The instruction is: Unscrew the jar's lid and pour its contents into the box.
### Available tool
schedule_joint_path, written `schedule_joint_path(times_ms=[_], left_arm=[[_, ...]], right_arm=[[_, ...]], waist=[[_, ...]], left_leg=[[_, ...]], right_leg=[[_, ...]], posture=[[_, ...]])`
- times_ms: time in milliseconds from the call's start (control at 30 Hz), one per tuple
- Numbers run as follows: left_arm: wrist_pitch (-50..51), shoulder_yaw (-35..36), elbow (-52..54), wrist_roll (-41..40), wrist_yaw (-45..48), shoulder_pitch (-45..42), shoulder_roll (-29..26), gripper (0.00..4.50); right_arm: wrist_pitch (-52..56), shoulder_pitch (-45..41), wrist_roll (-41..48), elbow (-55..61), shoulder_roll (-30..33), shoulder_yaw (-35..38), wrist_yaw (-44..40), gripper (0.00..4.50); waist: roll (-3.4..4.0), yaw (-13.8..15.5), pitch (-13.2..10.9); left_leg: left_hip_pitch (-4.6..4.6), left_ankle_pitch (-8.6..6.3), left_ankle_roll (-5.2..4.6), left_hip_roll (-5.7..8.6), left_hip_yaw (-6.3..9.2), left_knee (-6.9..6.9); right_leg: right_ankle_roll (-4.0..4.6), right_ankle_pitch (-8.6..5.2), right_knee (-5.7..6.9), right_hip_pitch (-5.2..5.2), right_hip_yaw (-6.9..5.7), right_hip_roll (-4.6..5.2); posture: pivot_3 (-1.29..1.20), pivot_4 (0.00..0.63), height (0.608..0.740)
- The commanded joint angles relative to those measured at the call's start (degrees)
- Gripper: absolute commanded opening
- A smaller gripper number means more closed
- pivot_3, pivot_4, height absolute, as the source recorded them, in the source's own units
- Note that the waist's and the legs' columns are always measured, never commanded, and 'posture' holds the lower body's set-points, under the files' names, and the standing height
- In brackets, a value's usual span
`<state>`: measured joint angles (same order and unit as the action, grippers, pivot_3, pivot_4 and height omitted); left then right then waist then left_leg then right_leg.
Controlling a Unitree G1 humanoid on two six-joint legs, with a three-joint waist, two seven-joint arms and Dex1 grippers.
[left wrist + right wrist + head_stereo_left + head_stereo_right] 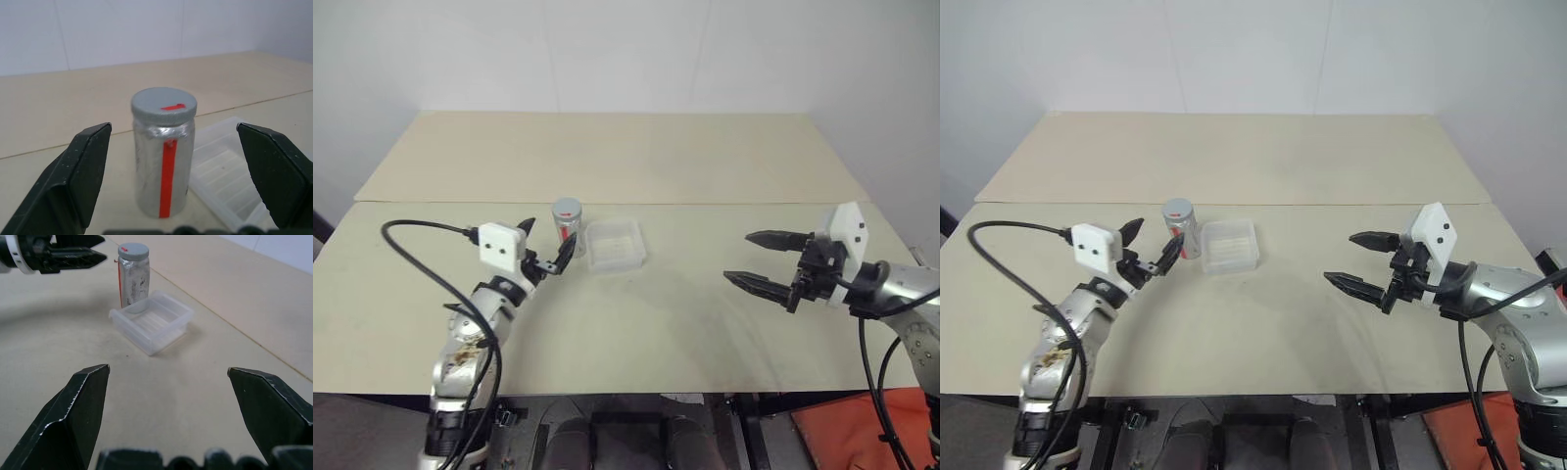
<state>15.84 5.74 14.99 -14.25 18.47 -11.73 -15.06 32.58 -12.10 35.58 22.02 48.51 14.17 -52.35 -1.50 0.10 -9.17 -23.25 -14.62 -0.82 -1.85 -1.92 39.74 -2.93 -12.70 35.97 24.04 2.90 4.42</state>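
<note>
On the bench's (636, 323) left, our left pincer (544, 245) stands wide open and empty, level, its two fingers on either side of the line to the jar (568, 226) but not yet touching it. In the left wrist view the jar sits centred between those fingers, a little beyond their tips.

The jar stands upright, its grey lid (164, 103) screwed on, a red stripe running down the side that faces us. The box (616, 245) lies just beside the jar, on its right, and looks empty.

Well to the right of the jar, apart from both things, our right pincer (758, 261) hangs above the bench, also fully open and holding nothing, pointing toward the jar.

We judge the jar light and stiff, with a smooth, foil-like skin that could slip or topple under a sideways nudge. We would take it around the body, below the lid, squeezing squarely so it cannot spin. The lid is thin and shallow, so the other pincer needs a hold across its rim. The box looks light and would slide if bumped.
</note>
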Motion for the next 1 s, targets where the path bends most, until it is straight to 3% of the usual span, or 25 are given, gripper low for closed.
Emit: schedule_joint_path(times_ms=[33, 567, 1000], left_arm=[[-3.45, -1.24, -2.52, 3.58, -3.37, -3.00, 1.73, 4.46], [-8.42, -3.61, -15.31, 10.59, -13.14, -11.62, 9.38, 4.46], [-9.06, -3.61, -20.52, 12.25, -17.12, -14.55, 11.52, 4.46]], right_arm=[[-1.08, 0.08, 1.10, 2.65, -0.10, 2.32, 0.48, 4.50], [-0.85, 0.64, 2.28, 4.42, -0.31, 3.04, 2.64, 4.50], [-0.57, 1.52, 3.04, 5.81, -0.64, 4.03, 3.73, 4.50]], waist=[[0.00, 0.10, 0.00], [-0.02, 0.56, -0.01], [-0.03, 0.54, -0.01]], left_leg=[[0.01, 0.00, 0.00, 0.00, 0.00, 0.00], [-0.03, 0.00, 0.00, 0.03, 0.02, 0.04], [-0.05, 0.00, 0.00, 0.04, 0.03, 0.04]], right_leg=[[0.00, 0.00, 0.01, -0.01, 0.00, 0.00], [-0.05, 0.05, -0.04, -0.03, 0.00, 0.00], [-0.07, 0.06, -0.04, -0.01, 0.00, 0.00]], posture=[[0.00, 0.150, 0.740], [0.00, 0.150, 0.740], [0.00, 0.150, 0.740]])
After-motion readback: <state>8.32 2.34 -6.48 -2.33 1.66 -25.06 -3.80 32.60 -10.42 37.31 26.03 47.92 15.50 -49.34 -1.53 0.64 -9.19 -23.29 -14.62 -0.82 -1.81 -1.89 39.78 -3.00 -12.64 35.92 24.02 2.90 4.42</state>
